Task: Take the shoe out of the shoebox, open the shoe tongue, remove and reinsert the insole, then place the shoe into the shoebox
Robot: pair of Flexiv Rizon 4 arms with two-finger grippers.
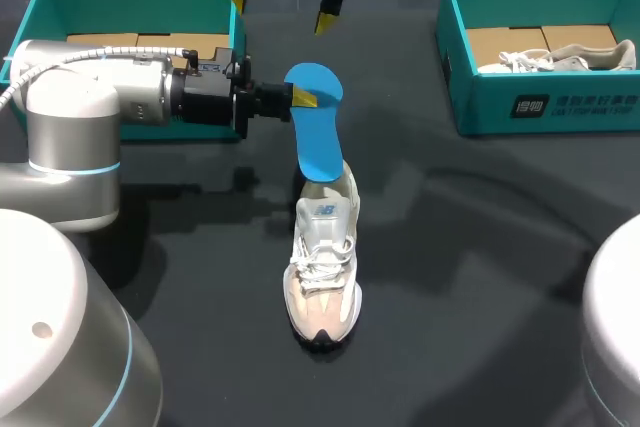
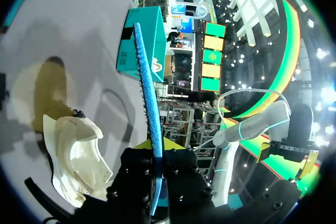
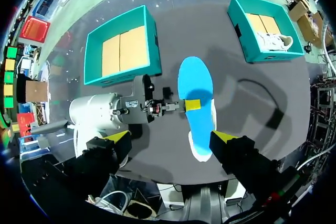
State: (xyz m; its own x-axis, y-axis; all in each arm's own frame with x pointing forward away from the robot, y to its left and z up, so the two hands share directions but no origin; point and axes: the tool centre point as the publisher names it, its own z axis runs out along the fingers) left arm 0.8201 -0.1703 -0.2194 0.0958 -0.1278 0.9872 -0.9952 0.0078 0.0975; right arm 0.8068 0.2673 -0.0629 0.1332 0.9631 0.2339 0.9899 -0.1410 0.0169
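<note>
Firmly on the blue insole (image 1: 318, 142), left hand (image 1: 303, 98); overhead, right hand (image 1: 281, 8) wide apart, empty.

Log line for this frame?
left tool: shut on blue insole | insole lower end: in air above shoe | right tool: open, empty, overhead | shoe: upright on table

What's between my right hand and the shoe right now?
The blue insole, gripped by the left hand, stands above the shoe below the open right hand, seen in the right wrist view.
</note>
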